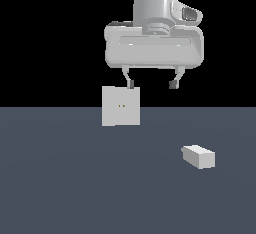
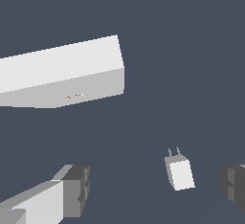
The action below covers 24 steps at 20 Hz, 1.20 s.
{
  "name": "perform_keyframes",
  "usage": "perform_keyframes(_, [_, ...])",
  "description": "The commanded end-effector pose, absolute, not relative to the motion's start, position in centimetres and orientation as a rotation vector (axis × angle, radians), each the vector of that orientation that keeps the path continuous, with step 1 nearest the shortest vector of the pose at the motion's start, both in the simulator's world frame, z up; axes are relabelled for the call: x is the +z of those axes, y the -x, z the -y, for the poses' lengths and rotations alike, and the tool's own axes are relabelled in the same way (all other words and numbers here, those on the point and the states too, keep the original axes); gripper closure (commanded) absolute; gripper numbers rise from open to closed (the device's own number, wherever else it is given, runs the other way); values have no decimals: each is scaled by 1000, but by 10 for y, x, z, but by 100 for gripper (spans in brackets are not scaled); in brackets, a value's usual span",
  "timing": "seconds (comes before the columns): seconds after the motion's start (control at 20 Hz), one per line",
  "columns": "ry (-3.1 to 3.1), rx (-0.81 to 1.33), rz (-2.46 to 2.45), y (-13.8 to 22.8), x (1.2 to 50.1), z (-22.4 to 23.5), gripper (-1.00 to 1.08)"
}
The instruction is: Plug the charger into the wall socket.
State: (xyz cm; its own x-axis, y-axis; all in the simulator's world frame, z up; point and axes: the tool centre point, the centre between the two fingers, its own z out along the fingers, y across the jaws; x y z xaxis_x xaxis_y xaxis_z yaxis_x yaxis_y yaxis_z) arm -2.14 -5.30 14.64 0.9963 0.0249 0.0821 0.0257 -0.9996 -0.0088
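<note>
Dark slate counter [image 1: 65,188] runs under a black backdrop. Toward the exterior view's left, the wall socket [image 1: 120,106] stands upright; the gripper [image 1: 152,84] hangs above it, spread wide and empty. Further right and lower, well apart, the charger [image 1: 198,156] lies flat.

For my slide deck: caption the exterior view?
Open gripper hovers above the floor, charger lying loose, wall socket standing upright.

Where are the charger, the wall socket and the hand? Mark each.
charger [image 1: 198,156]: exterior view, top face of the block.
wall socket [image 1: 120,106]: exterior view, front face near its two dots.
hand [image 1: 151,84]: exterior view, midway between its open fingertips.
</note>
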Motion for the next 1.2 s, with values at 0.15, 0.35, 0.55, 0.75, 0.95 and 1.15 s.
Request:
perform_keyframes(0.15, [3121,-213,105,38,129,68,-92])
perform_keyframes(0.35, [3111,-277,155,49,115,81,-92])
perform_keyframes(0.55, [3099,-338,203,58,101,92,-92])
perform_keyframes(0.75, [3087,-390,244,64,89,102,-92])
perform_keyframes(0.95, [3074,-431,276,69,79,110,-92])
perform_keyframes(1.15, [3064,-461,301,72,72,116,-92])
